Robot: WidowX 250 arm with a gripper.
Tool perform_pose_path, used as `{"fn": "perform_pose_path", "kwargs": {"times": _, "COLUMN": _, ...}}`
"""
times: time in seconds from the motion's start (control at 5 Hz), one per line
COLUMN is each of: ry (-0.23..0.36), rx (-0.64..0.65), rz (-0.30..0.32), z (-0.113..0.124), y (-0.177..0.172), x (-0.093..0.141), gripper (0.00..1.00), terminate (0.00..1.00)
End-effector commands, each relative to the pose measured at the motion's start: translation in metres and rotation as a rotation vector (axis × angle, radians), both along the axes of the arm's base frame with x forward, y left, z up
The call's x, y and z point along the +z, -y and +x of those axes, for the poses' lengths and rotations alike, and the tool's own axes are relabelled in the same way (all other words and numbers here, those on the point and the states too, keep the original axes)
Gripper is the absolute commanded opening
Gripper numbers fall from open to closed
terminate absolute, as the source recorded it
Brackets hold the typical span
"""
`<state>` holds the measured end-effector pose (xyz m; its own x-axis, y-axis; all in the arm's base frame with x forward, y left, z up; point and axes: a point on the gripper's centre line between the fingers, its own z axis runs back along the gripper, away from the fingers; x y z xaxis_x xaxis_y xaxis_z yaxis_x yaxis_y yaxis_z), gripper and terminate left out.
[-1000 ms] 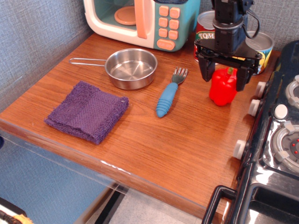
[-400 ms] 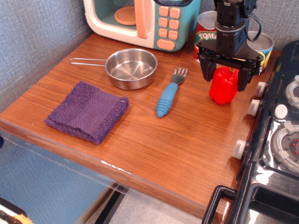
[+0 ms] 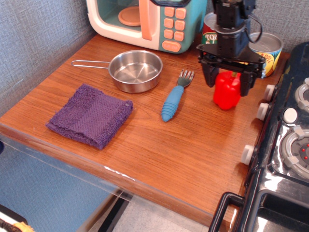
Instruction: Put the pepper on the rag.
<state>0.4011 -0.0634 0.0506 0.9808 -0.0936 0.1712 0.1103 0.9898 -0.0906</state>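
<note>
In the single camera view, the gripper [image 3: 230, 83] hangs over the far right part of the wooden table [image 3: 145, 145], close to the toy stove [image 3: 285, 159]. Its two fingers [image 3: 209, 75] are spread, one on each side of the pepper [image 3: 227, 92], which stands between them. The upper part of the pepper sits inside the gap and its lower body shows below the fingertips. I cannot tell whether the pads touch its skin, but the pepper moves along with the fingers, so I judge the grasp is made.

The pepper stands upright on the table, its long axis vertical and its small green stem pointing up toward the wrist. It therefore lies straight below and between the fingers, and they hold it across its width. The glossy, lobed surface may slip if the pads sit on a ridge.

The rag [image 3: 91, 115] lies flat near the front left edge of the table, well apart from the pepper. A steel pan [image 3: 135, 70] and a blue-handled fork [image 3: 175, 99] lie between the two. The carry must run left and toward the front, high enough to pass over the fork. Two cans [image 3: 268, 50] stand just behind the gripper, beside a toy microwave [image 3: 145, 19]
</note>
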Motion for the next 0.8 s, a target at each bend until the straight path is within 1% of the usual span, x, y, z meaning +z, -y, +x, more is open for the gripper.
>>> {"fn": "perform_pose_path", "kwargs": {"times": 0.0, "ry": 0.174, "rx": 0.051, "rz": -0.106, "z": -0.011, "y": -0.032, "x": 0.088, "gripper": 0.00, "terminate": 0.00}}
{"fn": "perform_pose_path", "kwargs": {"times": 0.2, "ry": 0.189, "rx": 0.145, "rz": -0.106, "z": -0.024, "y": -0.069, "x": 0.101, "gripper": 0.00, "terminate": 0.00}}
{"fn": "perform_pose_path", "kwargs": {"times": 0.4, "ry": 0.184, "rx": 0.256, "rz": -0.088, "z": -0.039, "y": -0.117, "x": 0.102, "gripper": 0.00, "terminate": 0.00}}
{"fn": "perform_pose_path", "kwargs": {"times": 0.6, "ry": 0.124, "rx": 0.282, "rz": -0.043, "z": -0.068, "y": -0.134, "x": 0.087, "gripper": 0.00, "terminate": 0.00}}
